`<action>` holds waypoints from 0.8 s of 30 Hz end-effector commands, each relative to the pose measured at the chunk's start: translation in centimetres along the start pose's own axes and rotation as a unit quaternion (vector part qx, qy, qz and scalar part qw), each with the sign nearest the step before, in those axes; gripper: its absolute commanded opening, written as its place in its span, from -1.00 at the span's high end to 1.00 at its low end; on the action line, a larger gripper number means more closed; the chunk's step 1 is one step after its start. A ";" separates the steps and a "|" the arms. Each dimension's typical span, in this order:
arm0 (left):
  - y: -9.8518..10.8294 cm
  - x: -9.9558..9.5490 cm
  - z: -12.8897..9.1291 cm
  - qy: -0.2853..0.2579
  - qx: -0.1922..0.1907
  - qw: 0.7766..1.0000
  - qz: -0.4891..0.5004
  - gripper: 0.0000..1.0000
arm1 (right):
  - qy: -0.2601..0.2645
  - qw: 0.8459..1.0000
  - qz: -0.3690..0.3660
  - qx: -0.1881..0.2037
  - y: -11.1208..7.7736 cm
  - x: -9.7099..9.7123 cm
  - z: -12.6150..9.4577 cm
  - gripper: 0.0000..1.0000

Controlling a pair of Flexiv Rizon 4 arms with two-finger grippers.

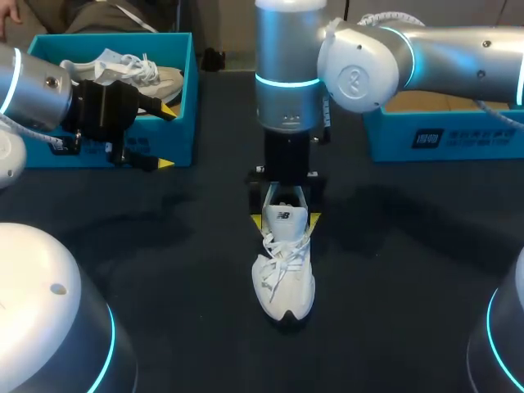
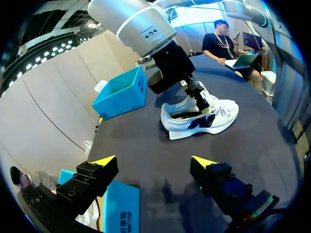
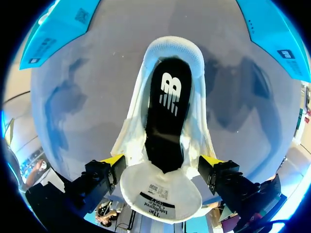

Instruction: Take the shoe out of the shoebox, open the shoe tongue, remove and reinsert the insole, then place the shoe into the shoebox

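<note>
The shoe (image 1: 284,278) is white with white laces, and its side shows a navy panel. Its insole (image 3: 165,111) is black with a white logo, and the tongue (image 3: 160,191) is white with a black-and-white label. The shoebox (image 1: 182,98) is teal-blue; the second shoe (image 1: 139,72) in it is off-white. The other box (image 1: 442,135) is the same blue with black print, tan inside. The table (image 1: 164,246) is near black. The left gripper (image 2: 153,162) is black — its tips bright yellow.

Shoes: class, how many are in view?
2. One white sneaker stands mid-table at the right gripper; a second sneaker lies in the left blue shoebox. Others may be hidden.
</note>
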State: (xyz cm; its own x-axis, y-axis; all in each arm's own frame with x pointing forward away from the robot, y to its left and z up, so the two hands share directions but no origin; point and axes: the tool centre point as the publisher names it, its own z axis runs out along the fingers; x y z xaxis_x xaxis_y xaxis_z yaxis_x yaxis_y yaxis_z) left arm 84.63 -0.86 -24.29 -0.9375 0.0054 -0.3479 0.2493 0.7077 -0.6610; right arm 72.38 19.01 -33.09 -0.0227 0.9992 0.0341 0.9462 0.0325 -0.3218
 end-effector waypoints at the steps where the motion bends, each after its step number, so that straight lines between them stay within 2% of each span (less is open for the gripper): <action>1: 0.0 0.0 0.0 0.001 -0.001 1.000 0.000 -1.00 | 0.002 1.000 -0.001 0.001 -0.6 0.0 -0.1 -1.00; 15: 0.0 0.0 0.0 0.001 -0.001 1.000 0.000 -1.00 | 0.004 0.999 0.038 0.014 -4.3 0.1 -0.6 -1.00; 20: 0.0 0.0 0.0 0.001 -0.001 1.000 0.000 -1.00 | 0.005 0.998 0.056 0.009 -4.8 -0.7 -0.5 -1.00; 24: 0.0 0.0 0.0 0.001 -0.001 1.000 0.000 -1.00 | 0.008 0.998 0.052 0.017 -5.4 -0.2 -0.8 -1.00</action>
State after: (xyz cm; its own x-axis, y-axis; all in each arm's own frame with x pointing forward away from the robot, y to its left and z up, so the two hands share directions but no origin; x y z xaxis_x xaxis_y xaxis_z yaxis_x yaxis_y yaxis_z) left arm 84.63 -0.87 -24.29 -0.9375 0.0054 -0.3479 0.2494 0.7077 -0.6610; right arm 67.89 18.91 -30.85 0.0770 0.9970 0.0056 0.9293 -0.0697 -0.3626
